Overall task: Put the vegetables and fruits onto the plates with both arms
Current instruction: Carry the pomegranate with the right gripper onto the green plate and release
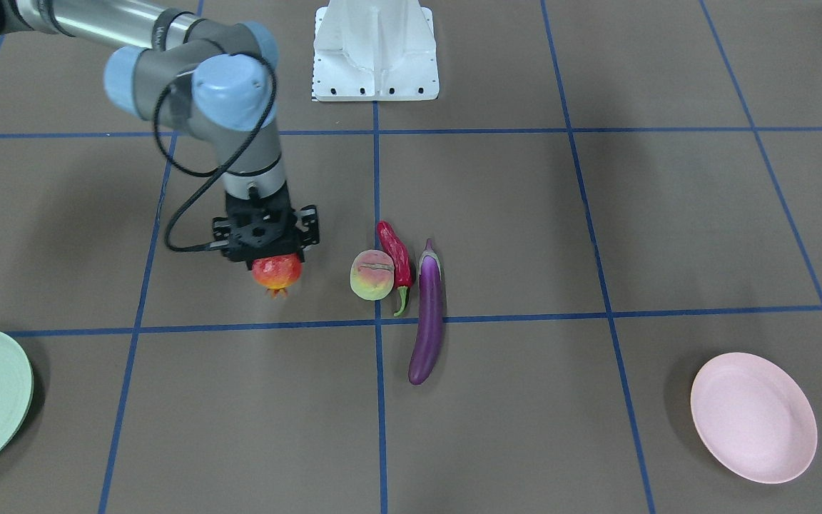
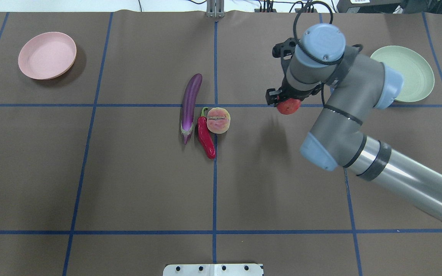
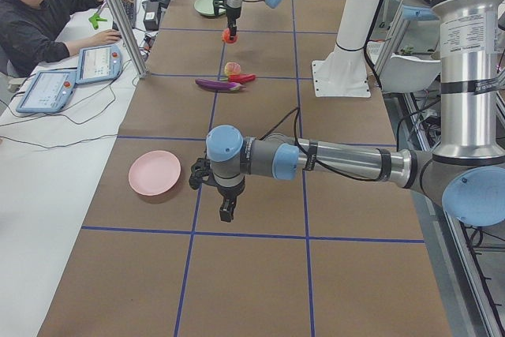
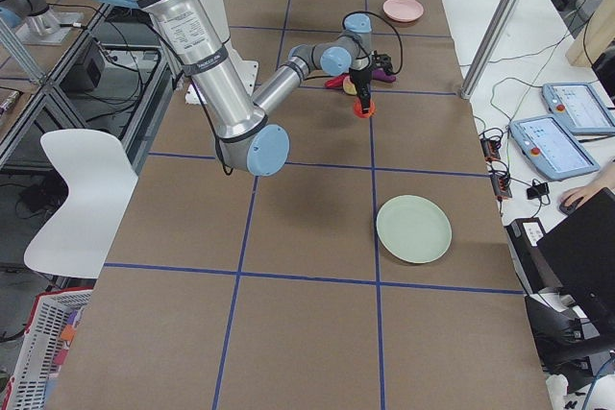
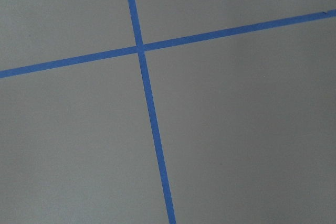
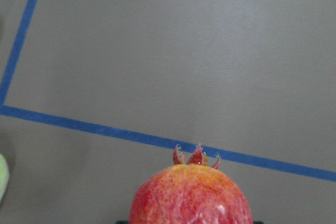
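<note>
My right gripper is shut on the red-orange pomegranate, which hangs above the table with its crown pointing down toward the mat. The yellow-green peach, red chili pepper and purple eggplant lie side by side at the table's middle. The mint green plate sits on the right arm's side, beyond the held fruit. The pink plate sits on the far opposite side. My left gripper hovers over bare mat near the pink plate; I cannot tell whether it is open or shut.
The white base block stands at the robot's edge of the table. Blue tape lines grid the brown mat. A person sits at a side bench with tablets. A white chair stands off the table.
</note>
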`<state>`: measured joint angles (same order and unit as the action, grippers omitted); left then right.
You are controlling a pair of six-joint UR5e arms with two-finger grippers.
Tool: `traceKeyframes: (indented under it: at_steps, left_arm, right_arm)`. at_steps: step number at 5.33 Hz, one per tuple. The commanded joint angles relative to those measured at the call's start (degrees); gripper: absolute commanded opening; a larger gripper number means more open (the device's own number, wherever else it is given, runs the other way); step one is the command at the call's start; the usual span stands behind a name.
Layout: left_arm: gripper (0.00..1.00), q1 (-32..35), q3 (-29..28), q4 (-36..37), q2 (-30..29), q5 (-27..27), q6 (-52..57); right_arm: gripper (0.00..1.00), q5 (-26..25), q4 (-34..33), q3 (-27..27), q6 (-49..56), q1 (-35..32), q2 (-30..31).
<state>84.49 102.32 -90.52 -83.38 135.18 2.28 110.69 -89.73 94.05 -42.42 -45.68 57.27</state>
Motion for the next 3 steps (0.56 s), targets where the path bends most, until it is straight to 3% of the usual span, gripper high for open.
traceKeyframes:
  at_steps: [1,2,3]
  left_arm:
    - [1.0,-0.02,-0.02,0.0,0.06,0.0,0.0]
    - [1.0,-0.02,-0.02,0.08,0.06,0.0,0.0]
    - [1.0,-0.02,0.07,0.0,-0.03,0.0,0.0]
  right_arm:
    - [0.0,10.37,0.43,-4.8,19.63,-13.84,4.51]
    - [0.0,13.03,9.49,-14.68,25.14,-18.44,4.61]
    - [0.0,15.84,23.85,-26.61,26.76,-21.44,4.78]
